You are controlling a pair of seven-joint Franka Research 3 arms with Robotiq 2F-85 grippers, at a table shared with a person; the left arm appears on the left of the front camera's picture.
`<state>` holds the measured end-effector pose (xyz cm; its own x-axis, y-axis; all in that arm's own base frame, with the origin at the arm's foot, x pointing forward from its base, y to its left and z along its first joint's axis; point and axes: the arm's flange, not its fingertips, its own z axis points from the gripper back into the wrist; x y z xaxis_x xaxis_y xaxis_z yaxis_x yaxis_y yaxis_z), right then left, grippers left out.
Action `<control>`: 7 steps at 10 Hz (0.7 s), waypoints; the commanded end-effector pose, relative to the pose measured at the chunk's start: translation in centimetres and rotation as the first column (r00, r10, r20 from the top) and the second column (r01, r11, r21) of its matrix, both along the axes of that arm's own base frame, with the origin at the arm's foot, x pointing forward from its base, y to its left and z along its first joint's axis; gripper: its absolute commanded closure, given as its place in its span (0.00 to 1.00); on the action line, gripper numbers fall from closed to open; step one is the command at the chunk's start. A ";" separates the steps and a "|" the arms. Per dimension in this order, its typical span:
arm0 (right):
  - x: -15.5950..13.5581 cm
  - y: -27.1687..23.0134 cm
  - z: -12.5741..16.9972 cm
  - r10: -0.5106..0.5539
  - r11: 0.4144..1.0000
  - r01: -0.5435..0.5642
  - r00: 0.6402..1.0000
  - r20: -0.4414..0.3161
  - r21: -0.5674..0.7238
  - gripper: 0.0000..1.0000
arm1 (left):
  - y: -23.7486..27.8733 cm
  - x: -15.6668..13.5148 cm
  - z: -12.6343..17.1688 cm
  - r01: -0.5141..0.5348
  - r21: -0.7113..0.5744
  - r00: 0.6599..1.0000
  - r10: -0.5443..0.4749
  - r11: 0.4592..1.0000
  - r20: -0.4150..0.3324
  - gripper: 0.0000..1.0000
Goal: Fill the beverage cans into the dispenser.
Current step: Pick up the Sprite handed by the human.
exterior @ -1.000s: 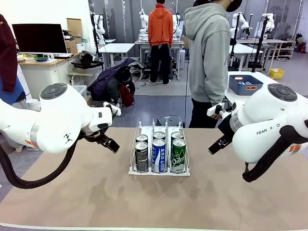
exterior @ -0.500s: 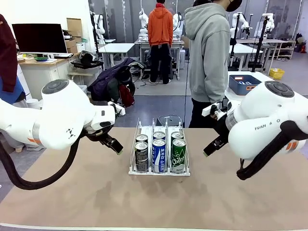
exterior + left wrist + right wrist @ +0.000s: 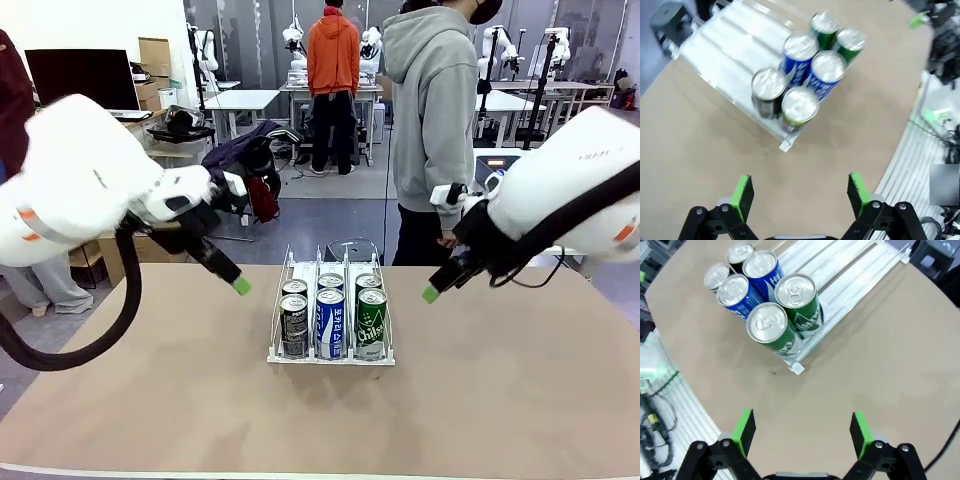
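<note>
The dispenser (image 3: 330, 356), a white wire rack with three lanes, stands mid-table. Several beverage cans fill its near end in two rows: black (image 3: 294, 325), blue-and-white (image 3: 330, 322) and green (image 3: 371, 322) in front. My left gripper (image 3: 240, 285) hangs open in the air left of the rack, nothing in it. My right gripper (image 3: 431, 293) hangs open to the right, also bare. The left wrist view looks down past open fingers (image 3: 742, 194) on the cans (image 3: 800, 50) and the dispenser (image 3: 715, 42). The right wrist view shows green cans (image 3: 769, 327) nearest in the dispenser (image 3: 855, 270).
A person in a grey hoodie (image 3: 432, 120) stands at the table's far edge behind the rack. The rack's far half holds no cans. Bare brown tabletop (image 3: 320, 420) lies left, right and in front of the rack. Other tables and people stand farther back.
Both arms have swung upward and their wrists have turned, so the grippers now point down at the rack from either side. Both stay open. The cans have not moved.
</note>
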<state>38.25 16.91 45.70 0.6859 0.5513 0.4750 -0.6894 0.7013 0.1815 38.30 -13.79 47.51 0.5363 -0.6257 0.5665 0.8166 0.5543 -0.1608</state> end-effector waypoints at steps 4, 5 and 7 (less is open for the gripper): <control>1.2 -6.0 2.6 0.083 0.980 -0.079 0.996 -0.015 0.182 0.00 | 5.0 2.4 1.1 -0.008 -0.133 0.999 0.013 0.991 0.037 0.00; 1.4 -6.2 2.1 0.051 0.989 -0.049 0.999 -0.008 0.140 0.00 | 4.5 2.0 0.6 -0.044 -0.089 0.998 0.049 0.995 0.048 0.00; 0.4 -5.1 3.2 0.066 0.985 -0.064 0.998 -0.006 0.161 0.00 | 5.1 1.8 1.9 0.006 -0.138 0.999 0.000 0.990 0.039 0.00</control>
<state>38.97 10.89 48.68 0.6607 0.5152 0.5459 -0.7234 0.6312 0.2799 40.27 -8.68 49.02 0.5262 -0.5510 0.6477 0.8116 0.5529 -0.1890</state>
